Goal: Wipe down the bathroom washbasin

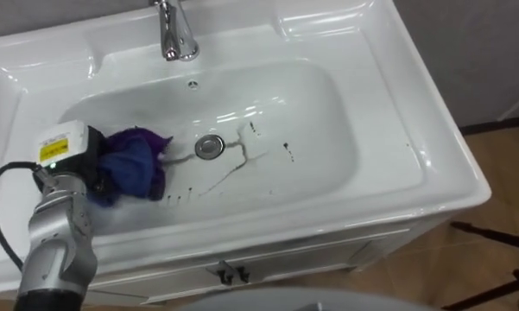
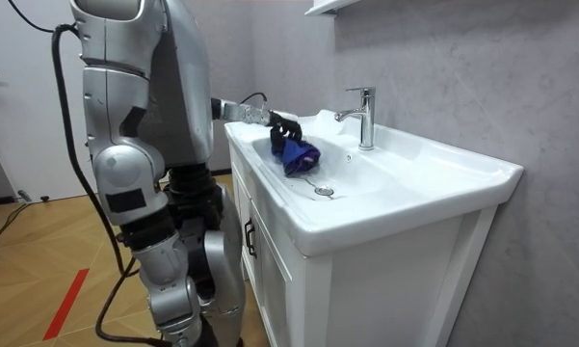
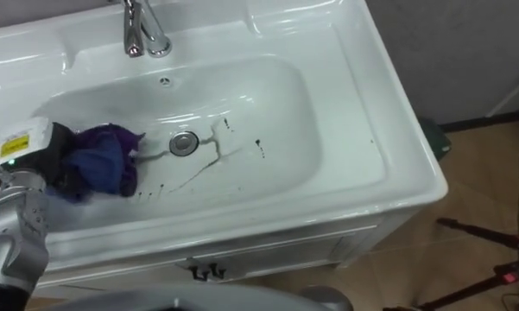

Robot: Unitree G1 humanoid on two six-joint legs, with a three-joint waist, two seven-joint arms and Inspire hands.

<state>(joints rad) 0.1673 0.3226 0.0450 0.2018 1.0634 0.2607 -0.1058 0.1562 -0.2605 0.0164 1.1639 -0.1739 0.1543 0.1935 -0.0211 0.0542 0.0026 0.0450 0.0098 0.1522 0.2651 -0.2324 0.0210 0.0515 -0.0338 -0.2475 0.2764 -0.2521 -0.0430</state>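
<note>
A white basin (image 1: pixel 389 130) is set in a white cabinet, with a chrome faucet (image 1: pixel 176 33) at the back and a round drain (image 1: pixel 209 147) in the middle. Dark streaks (image 1: pixel 233 169) and specks lie on the bowl's floor right of the drain. A purple-blue cloth (image 1: pixel 131 162) is bunched in the bowl's left part, just left of the drain. My left hand (image 1: pixel 79 164) comes in from the lower left and is shut on the cloth, its dark fingers curled round it. In the room view the left hand (image 2: pixel 283 123) holds the cloth (image 2: pixel 299 154) down inside the bowl.
The basin's flat rim (image 1: pixel 34 78) runs all round, with a raised ledge behind the faucet. A wooden floor (image 1: pixel 501 199) lies to the right, with dark stand legs (image 1: pixel 492 235) on it. The cabinet door handles (image 1: pixel 231 275) sit below the front edge.
</note>
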